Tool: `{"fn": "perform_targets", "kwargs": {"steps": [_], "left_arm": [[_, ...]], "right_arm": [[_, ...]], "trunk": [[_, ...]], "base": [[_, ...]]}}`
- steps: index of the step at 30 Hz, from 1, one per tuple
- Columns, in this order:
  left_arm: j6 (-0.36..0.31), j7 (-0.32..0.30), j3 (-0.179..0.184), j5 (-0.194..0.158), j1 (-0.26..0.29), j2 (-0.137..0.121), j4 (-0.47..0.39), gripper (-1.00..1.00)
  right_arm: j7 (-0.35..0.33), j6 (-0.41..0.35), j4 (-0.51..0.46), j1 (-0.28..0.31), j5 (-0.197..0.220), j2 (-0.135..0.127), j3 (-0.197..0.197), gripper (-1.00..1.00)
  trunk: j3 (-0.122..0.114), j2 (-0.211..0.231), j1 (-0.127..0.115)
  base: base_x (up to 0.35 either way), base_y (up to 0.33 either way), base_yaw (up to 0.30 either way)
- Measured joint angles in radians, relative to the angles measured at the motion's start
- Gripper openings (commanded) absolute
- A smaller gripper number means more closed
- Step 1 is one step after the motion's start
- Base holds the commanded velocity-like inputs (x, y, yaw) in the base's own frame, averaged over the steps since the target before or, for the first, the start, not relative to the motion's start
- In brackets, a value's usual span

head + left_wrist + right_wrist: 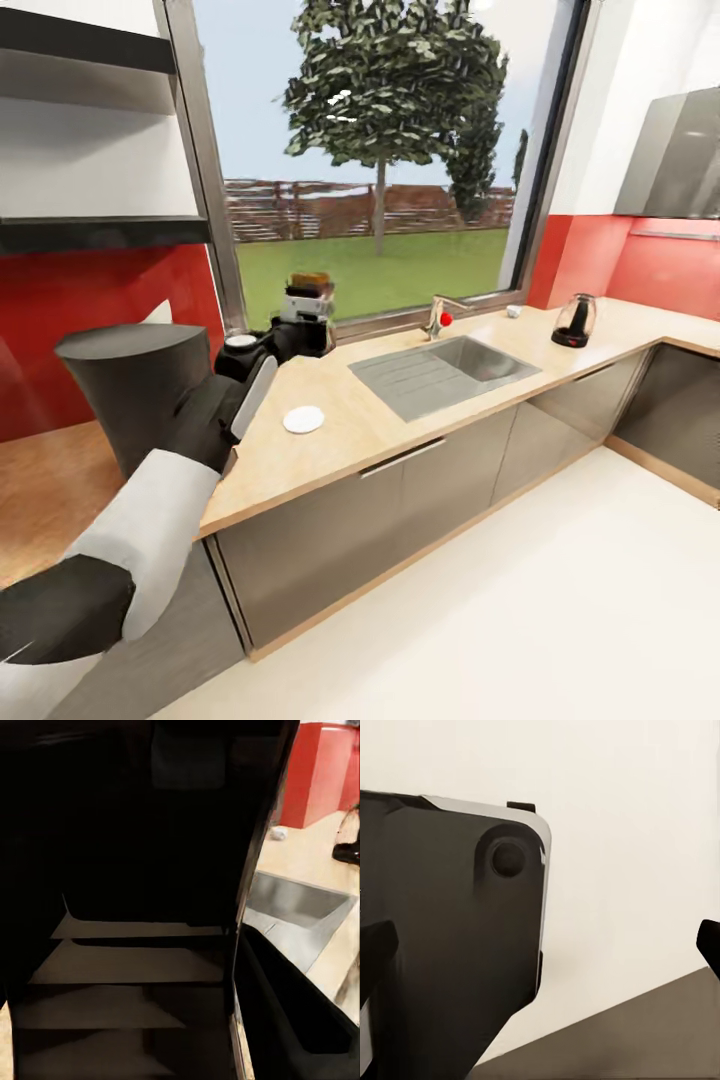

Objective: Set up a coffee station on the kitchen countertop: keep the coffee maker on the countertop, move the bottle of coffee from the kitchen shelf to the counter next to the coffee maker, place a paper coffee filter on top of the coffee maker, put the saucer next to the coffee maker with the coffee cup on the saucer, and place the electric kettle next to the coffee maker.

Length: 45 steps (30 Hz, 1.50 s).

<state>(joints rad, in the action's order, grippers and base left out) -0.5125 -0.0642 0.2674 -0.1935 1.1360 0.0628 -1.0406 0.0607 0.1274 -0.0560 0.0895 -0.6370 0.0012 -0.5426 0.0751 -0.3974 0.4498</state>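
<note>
Head view: the left arm reaches forward over the light wood bench [400,420], and the left gripper [306,312] is clamped on the bottle of coffee [309,283], a dark jar with an amber cap held up in front of the window, above the back edge of the bench. The coffee maker [135,385] stands at the bench's left end, just beside the arm, with a white point, possibly the paper coffee filter [160,313], showing behind its top. The saucer [303,420] lies flat on the bench between the coffee maker and the steel sink [445,370]. The electric kettle [575,321] sits well apart at the far right of the bench, and a tiny white object, probably the coffee cup [513,311], rests near the window beyond the sink. The kitchen shelf [100,233] is a thin black slab on the wall above the coffee maker.

Left wrist view: the dark held bottle of coffee fills most of the picture; beside it show the sink [300,904], pale bench and the kettle's black base [346,851].

Right wrist view: a dark robot housing [450,937] against pale floor; I cannot tell how the right gripper's jaws stand.
</note>
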Motion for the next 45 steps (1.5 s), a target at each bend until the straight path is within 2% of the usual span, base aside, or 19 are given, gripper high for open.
{"fn": "perform_targets", "kwargs": {"steps": [2,4,6,10,12,13,16,17,20,28,39,43,45], "left_arm": [[0.004,-0.056,0.001,0.004,-0.113,-0.007,-0.093,-1.0],[0.009,-0.066,0.0,0.014,-0.18,-0.016,-0.134,-1.0],[0.015,-0.07,0.0,0.018,-0.277,-0.041,-0.181,-1.0],[0.036,-0.074,-0.003,0.018,-0.37,-0.066,-0.23,-1.0],[0.064,-0.075,-0.008,0.019,-0.418,-0.077,-0.259,-1.0],[0.086,-0.073,-0.01,0.019,-0.463,-0.084,-0.281,-1.0],[0.105,-0.07,-0.015,0.02,-0.531,-0.103,-0.316,-1.0],[0.109,-0.067,-0.037,0.021,-0.593,-0.127,-0.383,-1.0],[0.11,-0.068,-0.05,0.015,-0.604,-0.127,-0.384,-1.0],[0.11,-0.065,-0.055,0.015,-0.606,-0.126,-0.387,-1.0],[0.109,-0.072,-0.05,0.014,-0.622,-0.127,-0.385,-1.0],[0.111,-0.122,-0.05,0.015,-0.68,-0.132,-0.386,-1.0],[0.132,-0.178,-0.054,0.017,-0.693,-0.151,-0.386,-1.0]], "right_arm": [[0.0,0.003,0.0,0.0,0.0,0.0,0.0,1.0],[0.0,0.008,0.0,0.0,0.0,0.0,0.0,1.0],[0.0,0.036,0.0,0.0,0.0,0.0,0.0,1.0],[-0.001,0.058,0.001,0.0,0.0,0.0,-0.001,1.0],[-0.001,0.061,0.001,0.0,0.0,0.0,-0.001,1.0],[-0.001,0.062,0.0,0.0,0.0,0.0,-0.001,1.0],[-0.001,0.063,0.001,0.0,0.0,0.0,-0.001,1.0],[0.0,0.073,0.001,0.0,0.0,0.005,0.0,1.0],[0.001,0.076,0.001,0.0,0.0,0.006,-0.001,1.0],[0.001,0.077,0.002,0.0,0.0,0.008,-0.001,1.0],[0.001,0.077,0.002,0.0,0.0,0.01,-0.001,1.0],[0.001,0.077,0.002,0.0,0.0,0.011,-0.001,1.0],[0.001,0.078,0.002,0.0,0.0,0.011,-0.001,1.0]], "trunk": [[0.0,-0.001,-0.001],[0.0,0.0,0.0],[0.0,0.0,0.0],[0.0,0.0,0.0],[0.0,0.0,0.0],[0.0,-0.001,-0.001],[0.0,0.0,0.0],[0.0,-0.001,-0.001],[0.0,0.0,0.0],[0.0,0.0,0.0],[0.0,0.0,0.0],[0.0,0.0,0.0],[0.0,0.0,0.0]], "base": [[-0.043,-0.024,0.0],[-0.015,-0.008,0.0],[-0.005,-0.003,0.0],[-0.001,-0.001,0.0],[0.0,0.0,0.0],[0.0,0.0,0.0],[0.0,0.0,0.0],[0.0,0.0,0.0],[-0.007,0.0,0.077],[-0.195,0.0,0.272],[-0.009,0.0,0.278],[0.0,0.0,0.144],[0.0,0.0,0.032]]}}
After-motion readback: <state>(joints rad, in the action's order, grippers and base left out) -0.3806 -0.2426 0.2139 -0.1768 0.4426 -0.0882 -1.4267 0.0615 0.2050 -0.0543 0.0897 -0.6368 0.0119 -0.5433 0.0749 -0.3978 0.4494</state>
